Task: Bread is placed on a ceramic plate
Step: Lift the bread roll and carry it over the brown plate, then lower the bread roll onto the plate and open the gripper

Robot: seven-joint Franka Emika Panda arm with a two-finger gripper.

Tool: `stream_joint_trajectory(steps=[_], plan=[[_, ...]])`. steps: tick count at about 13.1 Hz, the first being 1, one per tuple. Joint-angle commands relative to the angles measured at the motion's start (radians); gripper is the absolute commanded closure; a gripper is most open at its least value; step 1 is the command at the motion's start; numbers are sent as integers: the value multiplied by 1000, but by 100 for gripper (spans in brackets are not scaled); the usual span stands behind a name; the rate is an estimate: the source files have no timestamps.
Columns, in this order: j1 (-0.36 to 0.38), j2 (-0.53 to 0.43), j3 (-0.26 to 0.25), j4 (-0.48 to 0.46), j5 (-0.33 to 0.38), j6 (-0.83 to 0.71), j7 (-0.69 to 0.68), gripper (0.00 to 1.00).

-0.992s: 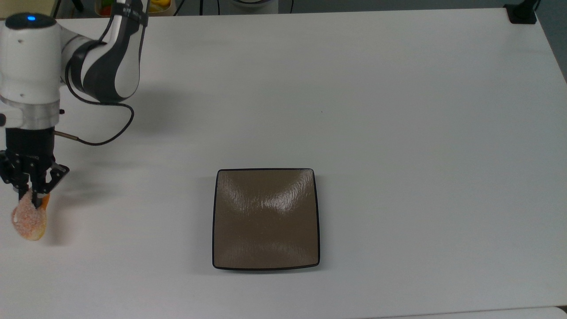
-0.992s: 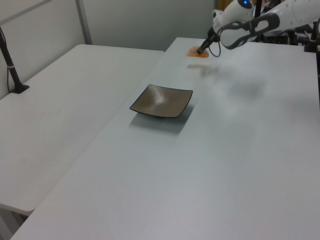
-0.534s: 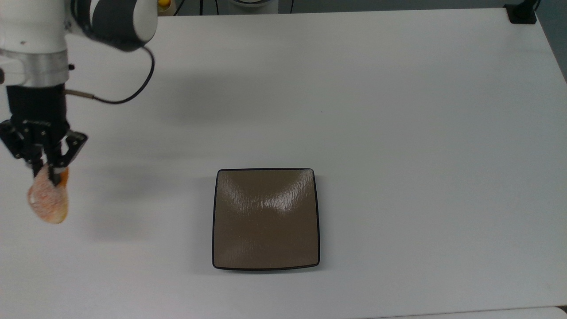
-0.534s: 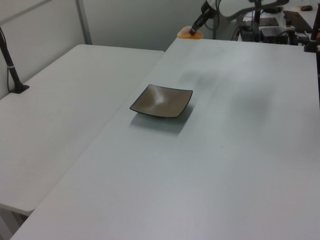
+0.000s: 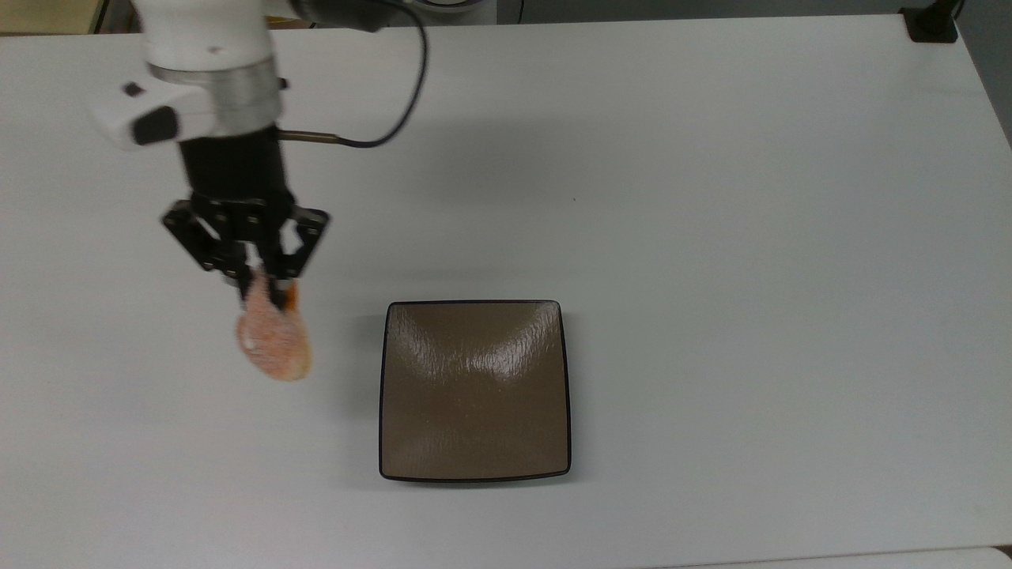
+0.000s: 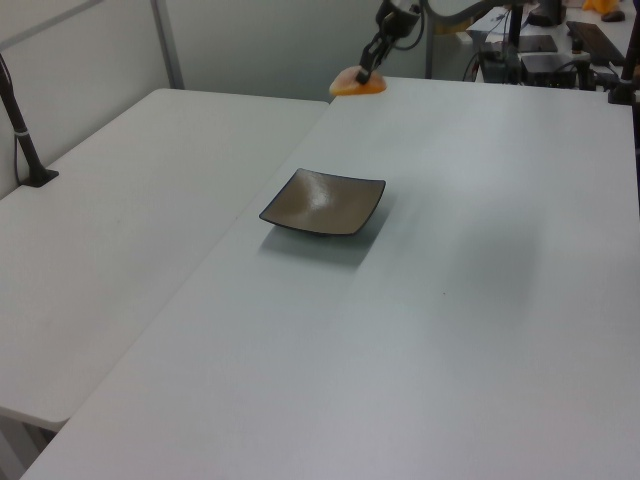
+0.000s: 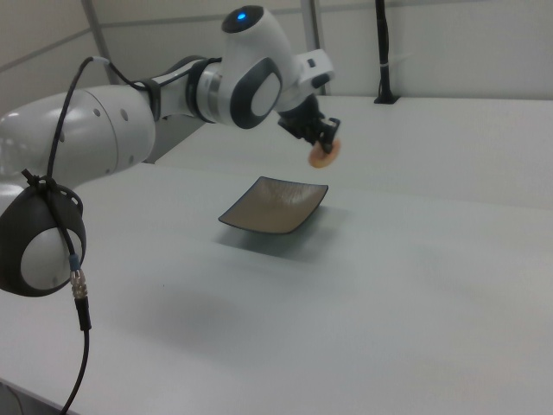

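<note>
The bread (image 5: 273,342), a speckled orange-pink bun, hangs clear of the tabletop (image 5: 711,197) at centre left of the top view, pinched at its upper end by the pincer (image 5: 261,294). The ceramic plate (image 5: 474,391), brown, square and bare, lies just to the bread's right in the top view. Judged step: carrying, with release not yet due. The next move calls for travel over the plate's middle, then lowering. The tabletop is plain white; a second white table adjoins it in the left view.

The arm (image 7: 112,130) is glossy white with dark grey joint bands. A blue light (image 7: 240,15) glows on 1 joint. A thin black cable (image 7: 65,164) loops alongside, and the gripper (image 5: 261,284) is black.
</note>
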State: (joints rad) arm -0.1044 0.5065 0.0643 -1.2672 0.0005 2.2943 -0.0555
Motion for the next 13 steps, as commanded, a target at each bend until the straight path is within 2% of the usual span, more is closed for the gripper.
stream_joint_trajectory(steps=[1,5,8,13], plan=[[63,-6,-14,-40,1,10,39,75],[127,20,-15,-44,-2,60,88,75],[184,70,-26,-43,-31,120,182,75],[227,156,-24,-50,-192,206,330,72]])
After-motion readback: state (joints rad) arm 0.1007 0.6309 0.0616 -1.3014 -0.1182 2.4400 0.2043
